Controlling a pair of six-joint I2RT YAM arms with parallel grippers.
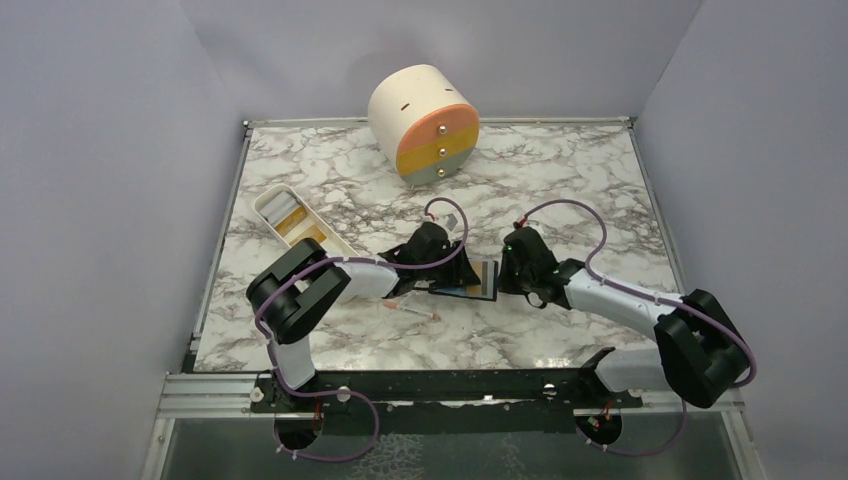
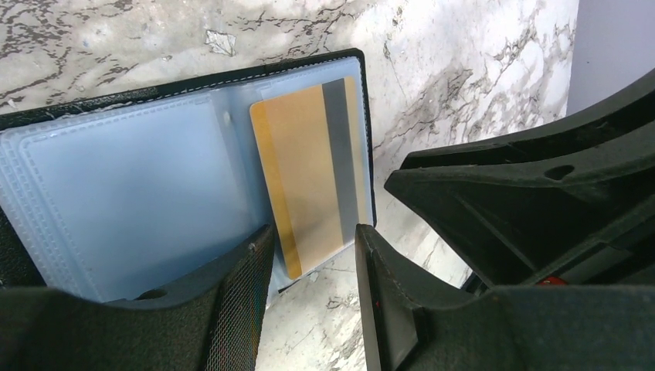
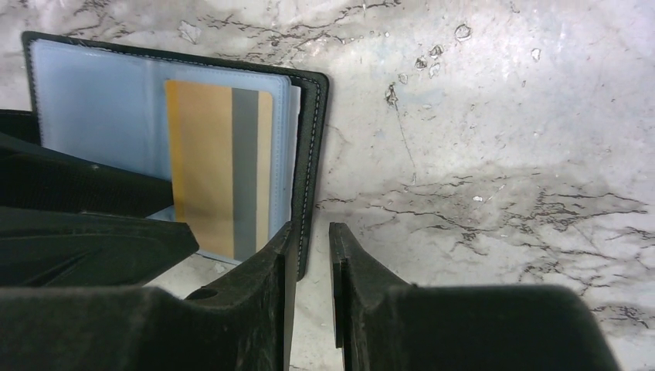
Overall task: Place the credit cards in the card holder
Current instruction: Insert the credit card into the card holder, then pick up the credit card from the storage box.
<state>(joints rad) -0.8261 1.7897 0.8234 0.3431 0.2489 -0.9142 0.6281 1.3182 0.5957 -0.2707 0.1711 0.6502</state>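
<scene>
1. While the card holder (image 1: 475,281) lay open and flat on the marble table (image 1: 560,170), an orange-yellow card (image 2: 305,178) with a grey stripe sat on the half nearer the right gripper (image 3: 312,229).
2. Most of that card looked tucked into one of the holder's clear sleeves (image 2: 139,185). One short end lay at the holder's near edge.
3. My guess was that the card was light, thin, stiff and slippery. The short end at the near edge looked like the best place to pinch it, or to push it in deeper.
4. The holder looked light and bendy, and its sleeves looked soft. It could slide on the smooth table, so its black rim would be the place to hold it down.
5. The left gripper (image 2: 313,239) hung over the holder's near edge with its jaws apart. The card's near end showed in the gap, and neither finger looked to squeeze it.
6. The right gripper was at the holder's outer rim, on the card's side. Its jaws were almost together, and the black rim ran into the thin gap. I could not tell if they pinched it.
7. A thin white-and-pink stick (image 1: 412,314) lay near the holder, on the left arm's side.
8. Farther from the holder that way, a white tray (image 1: 262,204) held more cards (image 1: 297,226), one of them orange-yellow.
9. Well beyond the holder, at the far side, stood a round box (image 1: 425,125) with three coloured drawers.
</scene>
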